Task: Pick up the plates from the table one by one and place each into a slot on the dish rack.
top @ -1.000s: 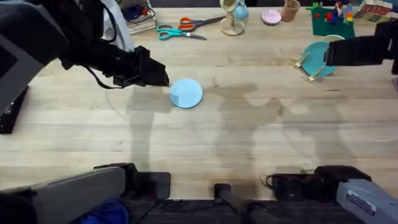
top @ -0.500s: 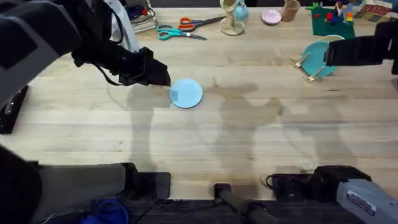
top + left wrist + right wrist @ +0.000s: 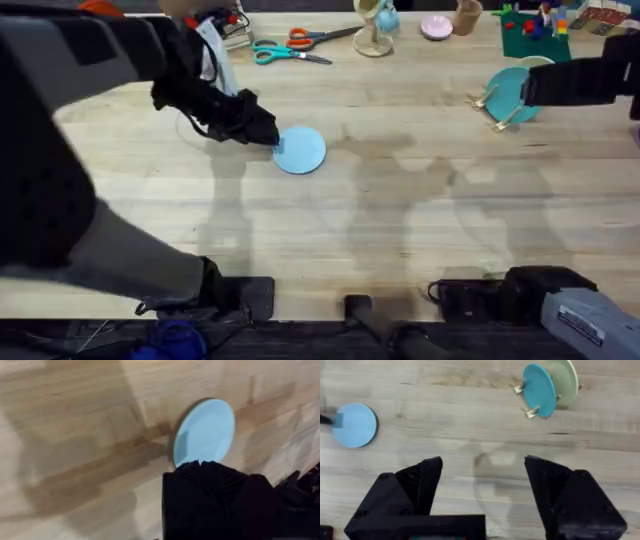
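**Closing on the last loose plate, rack already part filled**

Reaching across from its base, the left gripper [image 3: 268,135] sits at the left rim of the sky-blue plate [image 3: 299,150], which lies flat on the worktop [image 3: 400,230]. In the left wrist view the dark fingers meet the plate's edge, and they are closed. I judge the pick to be just starting: the plate looks flat, not lifted.

Measured from that plate, the near side of the worktop is bare planks all the way to the arm bases, so there is ample room to lift and swing. To its right the boards are also bare as far as the dish rack [image 3: 505,100], which stands well apart, farther back and to the right. The rack already carries a teal plate [image 3: 539,390] and a pale green one [image 3: 566,380] upright between its pegs, so part of the job looks done; this blue plate appears to be the only one left lying down.

The right gripper [image 3: 482,485] hovers near the rack with its fingers wide and nothing between them; it may crowd the approach to the rack.

Beyond the plate, scissors [image 3: 290,45] and a mug stand [image 3: 374,25] line the far edge.
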